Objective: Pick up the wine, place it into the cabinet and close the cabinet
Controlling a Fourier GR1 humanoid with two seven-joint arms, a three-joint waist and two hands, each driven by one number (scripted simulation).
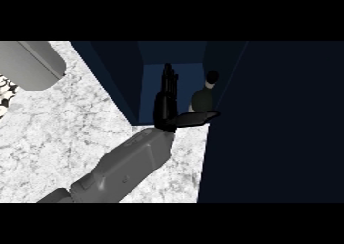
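We see only one arm. Its grey forearm (132, 162) comes in from the lower edge, left of the middle, and crosses the white marble counter (62, 133) up to the cabinet (125, 81). The cabinet stands at the far edge of the counter and its blue inside is visible. The wide dark door (273, 138) fills the right side of the view and hangs open over the counter's right part.

The left hand (164, 107) is inside the cabinet opening, near its left wall. Its fingers (169, 81) are straight and together, pointing to the back of the cabinet, and the thumb (199, 117) is spread wide to the right. So the hand is apart and grips nothing.

The wine (201, 99) stands upright inside the cabinet, just beside the hand on its right, in the corner between the fingers and the thumb. Its dark cap is at the top. The thumb passes close under the bottle's base, but in this dark place we cannot tell if they touch.

A grey rounded object (26, 62) lies at the counter's far left corner.
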